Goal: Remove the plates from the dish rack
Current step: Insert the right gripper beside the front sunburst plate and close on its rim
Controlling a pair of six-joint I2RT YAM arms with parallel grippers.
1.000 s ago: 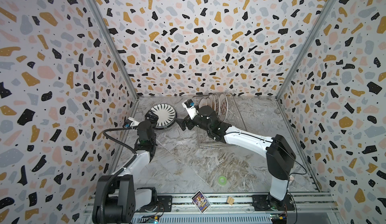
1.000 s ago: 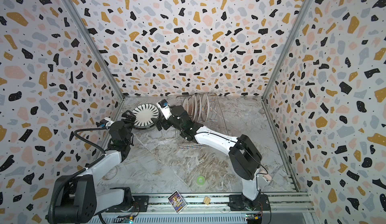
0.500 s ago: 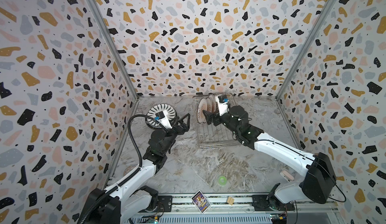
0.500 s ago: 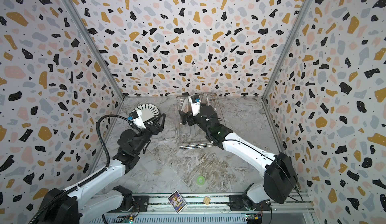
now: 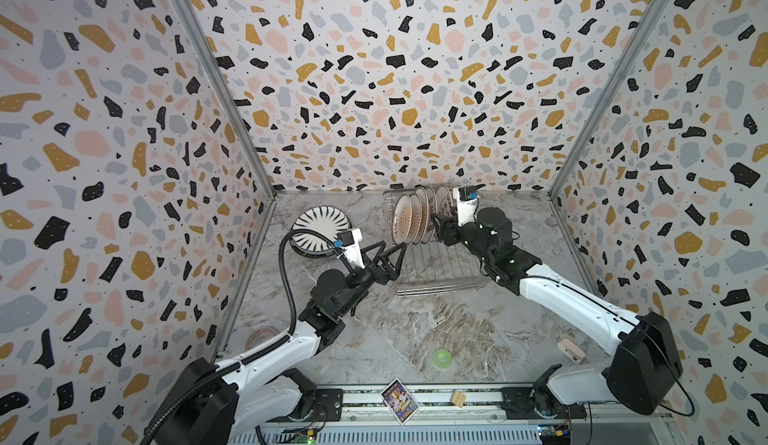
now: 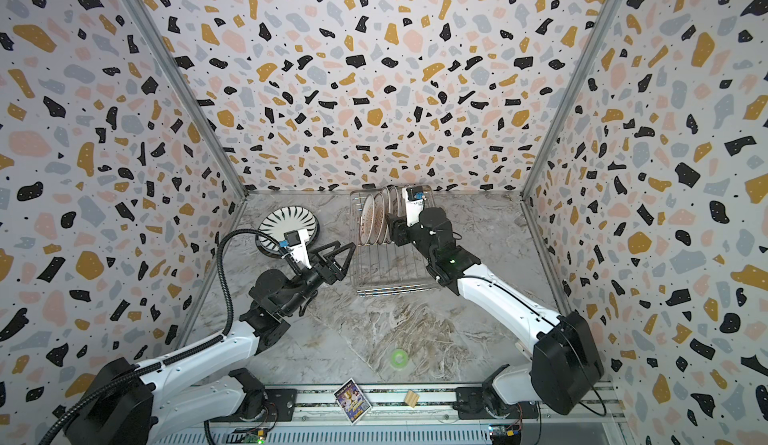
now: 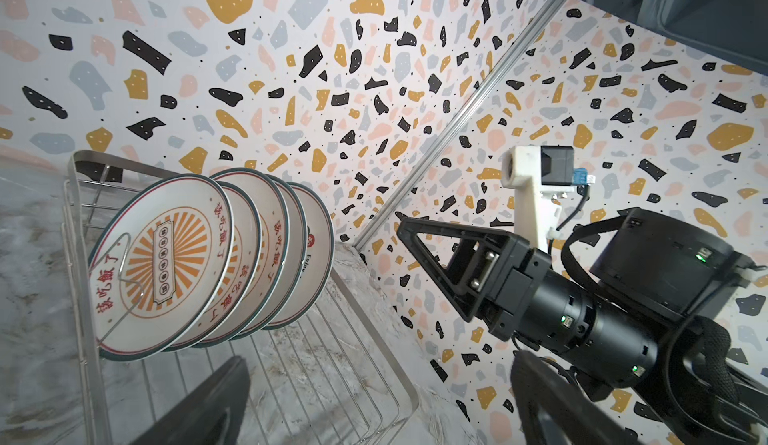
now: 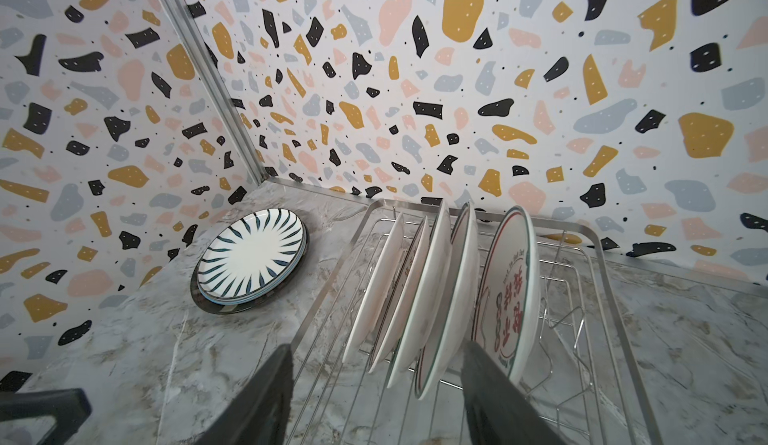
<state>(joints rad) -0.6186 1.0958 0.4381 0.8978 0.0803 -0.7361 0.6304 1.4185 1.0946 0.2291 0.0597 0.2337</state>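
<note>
Now that my right gripper [image 8: 377,345] has swung back from the striped plate [image 5: 320,223], centre-left, to the dish rack [image 5: 440,286] beside it, its unclamped jaws are still short of the upright plates [image 5: 409,219], my left gripper [image 5: 392,245] gaping empty: next pickup begins, I judge.

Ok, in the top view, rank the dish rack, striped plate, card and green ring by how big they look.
Largest to smallest:
1. dish rack
2. striped plate
3. card, though it lies nearer the camera
4. green ring
</note>
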